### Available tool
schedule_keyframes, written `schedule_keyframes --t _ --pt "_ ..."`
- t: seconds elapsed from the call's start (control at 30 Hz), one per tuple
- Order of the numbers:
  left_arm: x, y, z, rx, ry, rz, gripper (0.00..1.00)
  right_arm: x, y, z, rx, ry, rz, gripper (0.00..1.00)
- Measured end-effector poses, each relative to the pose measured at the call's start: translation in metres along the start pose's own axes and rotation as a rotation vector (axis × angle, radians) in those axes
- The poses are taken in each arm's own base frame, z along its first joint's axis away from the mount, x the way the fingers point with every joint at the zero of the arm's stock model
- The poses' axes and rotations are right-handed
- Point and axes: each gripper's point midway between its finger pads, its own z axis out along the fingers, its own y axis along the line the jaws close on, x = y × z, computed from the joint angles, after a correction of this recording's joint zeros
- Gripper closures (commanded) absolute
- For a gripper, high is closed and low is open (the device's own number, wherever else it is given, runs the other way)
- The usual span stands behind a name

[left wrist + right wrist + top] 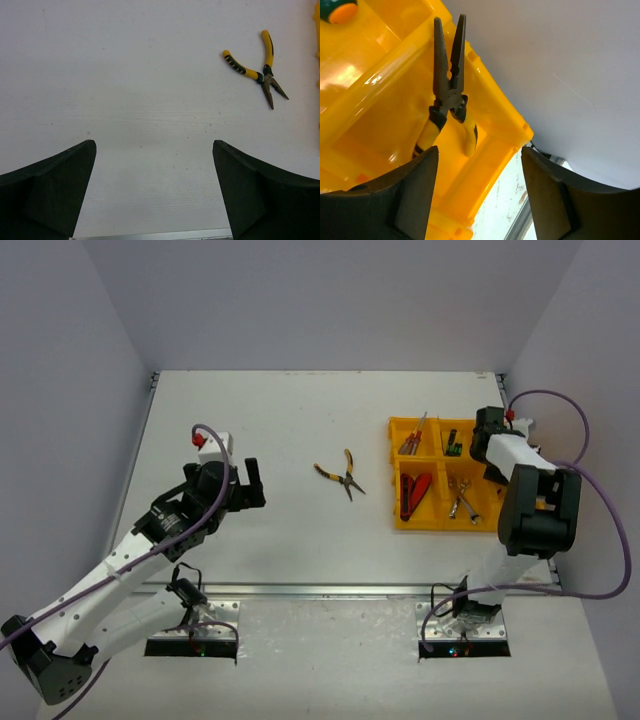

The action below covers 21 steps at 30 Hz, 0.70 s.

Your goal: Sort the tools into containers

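Note:
A pair of yellow-black pliers lies with its handles spread on the white table, ahead and to the right of my left gripper, which is open and empty. The yellow tray holds red screwdrivers, green screwdrivers, red-black knives and silver wrenches. My right gripper hangs open over the tray's far right compartment. A second pair of pliers leans there, nose up, just beyond the fingers.
A green screwdriver handle with an orange end shows in the neighbouring compartment. The tray's edge appears at the right of the left wrist view. White walls close the table at the back and on both sides.

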Motion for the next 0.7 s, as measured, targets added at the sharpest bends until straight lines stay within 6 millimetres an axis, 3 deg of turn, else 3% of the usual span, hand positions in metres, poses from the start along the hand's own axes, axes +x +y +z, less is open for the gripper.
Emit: schedule_keyframes --t 0.1,0.2,0.27,0.33,0.43,0.5,0.57,0.63,0.7 --pt "0.004 0.002 0.003 -0.027 0.021 0.002 0.0 -0.005 0.0 -0.011 -0.054 -0.019 0.05 0.23" --pt "0.005 -0.002 0.007 -0.042 0.048 -0.036 0.0 -0.011 0.003 -0.029 -0.151 -0.048 0.102 0.01" --pt "0.007 -0.009 0.014 -0.055 0.073 -0.095 0.0 -0.017 0.007 -0.05 -0.256 -0.083 0.133 0.01" --pt "0.011 -0.019 0.027 -0.088 0.113 -0.169 0.0 -0.024 0.019 -0.085 -0.404 -0.145 0.144 0.01" --pt "0.022 -0.036 0.056 -0.163 0.194 -0.245 0.0 -0.028 0.054 -0.16 -0.656 -0.27 0.078 0.01" --pt "0.029 -0.053 0.082 -0.219 0.257 -0.27 0.0 -0.013 0.082 -0.212 -0.849 -0.328 -0.006 0.01" --pt "0.029 -0.074 0.111 -0.257 0.297 -0.293 0.01 0.014 0.101 -0.248 -1.009 -0.344 -0.082 0.01" --pt "0.03 -0.092 0.137 -0.283 0.32 -0.315 0.02 0.046 0.112 -0.261 -1.126 -0.321 -0.132 0.01" --pt "0.029 -0.107 0.16 -0.315 0.341 -0.33 0.05 0.083 0.116 -0.259 -1.205 -0.257 -0.167 0.01"
